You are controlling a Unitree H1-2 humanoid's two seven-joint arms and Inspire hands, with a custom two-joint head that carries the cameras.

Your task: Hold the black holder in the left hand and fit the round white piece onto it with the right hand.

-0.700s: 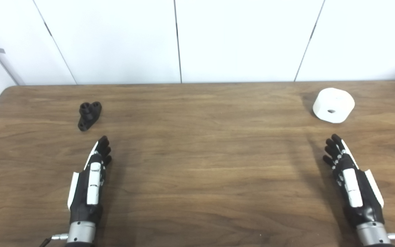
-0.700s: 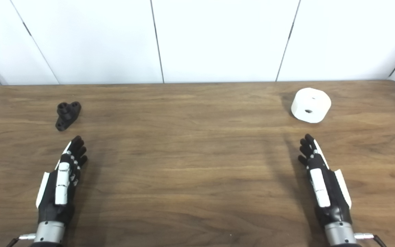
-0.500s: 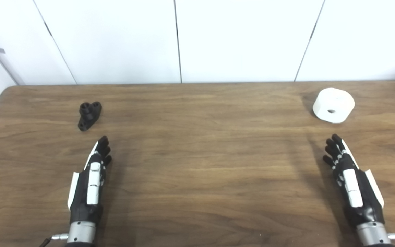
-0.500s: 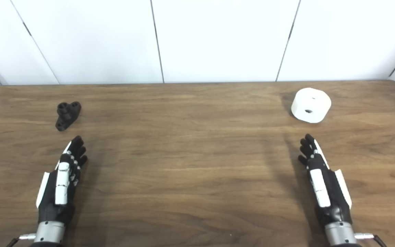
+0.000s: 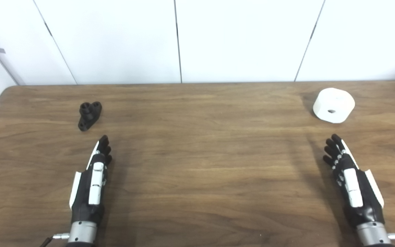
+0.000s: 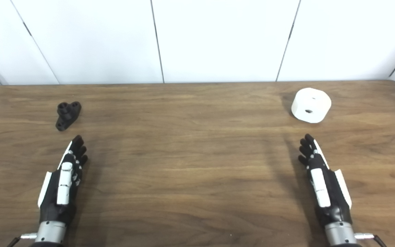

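The small black holder (image 5: pixel 89 115) lies on the wooden table (image 5: pixel 197 154) at the far left. A round white piece (image 5: pixel 333 105) with a centre hole rests at the far right. My left hand (image 5: pixel 93 181) hovers near the front left, fingers stretched forward and apart, holding nothing, its tips a short way short of the holder. My right hand (image 5: pixel 350 181) mirrors it at the front right, open and empty, well short of the white piece. In the right eye view the holder (image 6: pixel 67 115) and the white piece (image 6: pixel 311 105) stand the same way.
White wall panels (image 5: pixel 183 37) rise straight behind the table's far edge. The table's rounded left corner (image 5: pixel 10 90) shows at the back left. Bare wood lies between the two hands.
My left hand has shifted very slightly to the right. The right hand, the holder and the white piece have not moved.
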